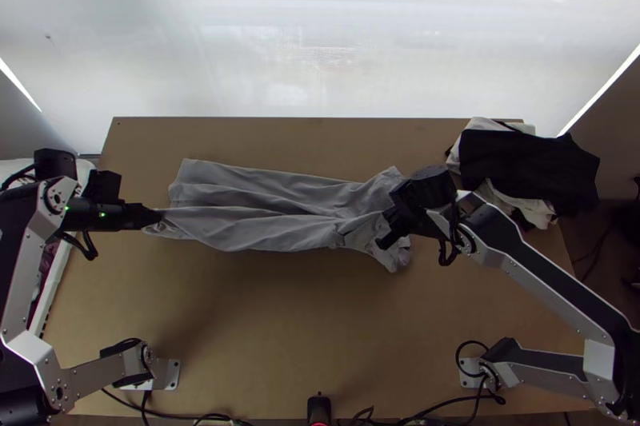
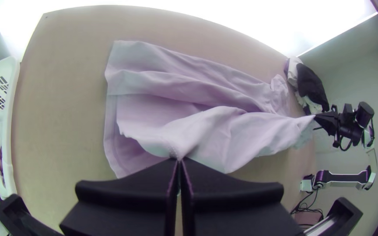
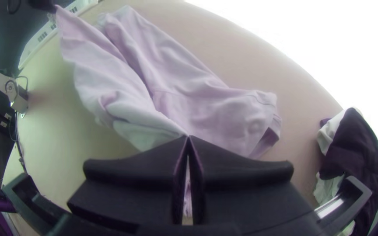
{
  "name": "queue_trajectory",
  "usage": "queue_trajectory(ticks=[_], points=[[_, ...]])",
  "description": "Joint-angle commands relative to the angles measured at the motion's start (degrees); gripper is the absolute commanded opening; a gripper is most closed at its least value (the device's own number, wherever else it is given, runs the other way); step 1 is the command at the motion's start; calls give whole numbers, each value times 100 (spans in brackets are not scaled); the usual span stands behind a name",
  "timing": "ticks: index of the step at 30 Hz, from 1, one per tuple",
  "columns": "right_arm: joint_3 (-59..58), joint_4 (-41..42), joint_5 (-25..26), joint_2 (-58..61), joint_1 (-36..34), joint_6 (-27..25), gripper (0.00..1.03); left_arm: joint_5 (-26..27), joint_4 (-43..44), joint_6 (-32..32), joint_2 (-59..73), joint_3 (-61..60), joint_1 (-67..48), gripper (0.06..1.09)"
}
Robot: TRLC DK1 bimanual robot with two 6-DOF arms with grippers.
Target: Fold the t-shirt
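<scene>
The left pincer (image 2: 178, 159) and right pincer (image 3: 188, 137) are each gripping the t-shirt (image 1: 256, 228), which is running lengthwise between them, more cloth lying on their far side; the fold is probably needing a swing that way. A clothes heap (image 1: 528, 169) is sitting beyond the right pincer, a basket (image 2: 8, 131) behind the left.

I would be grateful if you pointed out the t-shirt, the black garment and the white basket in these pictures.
T-shirt (image 1: 248, 234): top view, on the long fold nearest the arms' bases.
Black garment (image 1: 528, 166): top view, on its middle.
White basket (image 2: 8, 131): left wrist view, on its rim.
</scene>
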Motion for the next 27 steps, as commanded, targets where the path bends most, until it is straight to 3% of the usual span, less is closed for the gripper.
queue_trajectory(ticks=[1, 10, 13, 18, 27], points=[[176, 629, 8, 540, -244, -219, 3, 6, 112, 76, -70, -334, -51, 9], [668, 1649, -1, 2386, -543, -316, 5, 6, 630, -91, 598, -351, -236, 9], [704, 1728, -1, 2728, -561, -263, 26, 6, 745, -170, 791, -325, -297, 9], [475, 1702, -1, 2605, -499, -132, 89, 6, 850, -197, 1002, -316, -297, 9], [194, 1297, -1, 1419, -174, -457, 93, 6, 894, -197, 1081, -334, -306, 9]])
